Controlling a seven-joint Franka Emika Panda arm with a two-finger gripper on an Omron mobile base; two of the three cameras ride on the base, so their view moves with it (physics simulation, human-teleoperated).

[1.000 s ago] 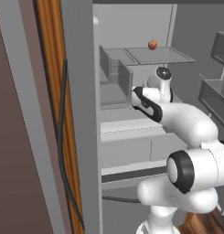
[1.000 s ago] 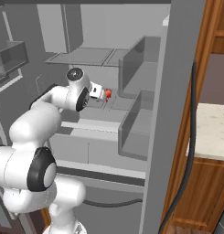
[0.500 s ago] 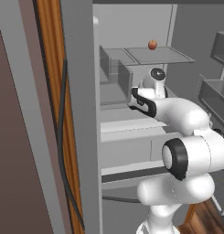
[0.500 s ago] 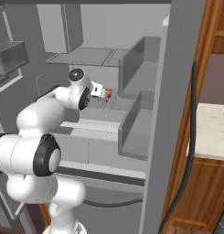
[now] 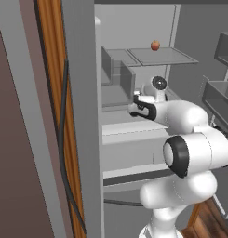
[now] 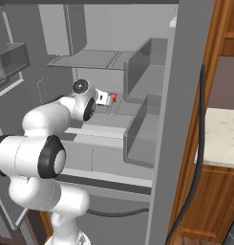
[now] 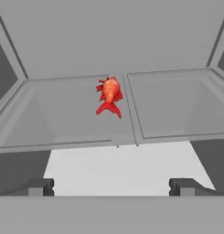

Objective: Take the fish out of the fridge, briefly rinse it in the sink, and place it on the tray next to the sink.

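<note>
Spread wide and holding nothing, the gripper [image 7: 111, 186] points into the fridge [image 5: 134, 60], its two dark fingertips [image 7: 36, 186] standing well apart at the bottom of the hand view. In front of it, on the flat glass-like shelf [image 7: 177, 109], lies the fish [image 7: 109, 95]. It rests near the back edge of this shelf, just beside the seam that divides the shelf into two panels, with its tail turned toward the hand. In the right base view the gripper [image 6: 105, 98] is just beside the fish [image 6: 113, 97], at about the same height.

I judge that the step in hand is the reach for the fish, and the grasp is not yet made. To do it well, the hand should go forward along the shelf, keeping the fish centred between the fingers. The fish is thin, so the fingers should come low, almost touching the glass, and close across its body, not its tail. A round red-orange fruit [image 5: 155, 45] sits on the upper shelf; it is not the target.
</note>
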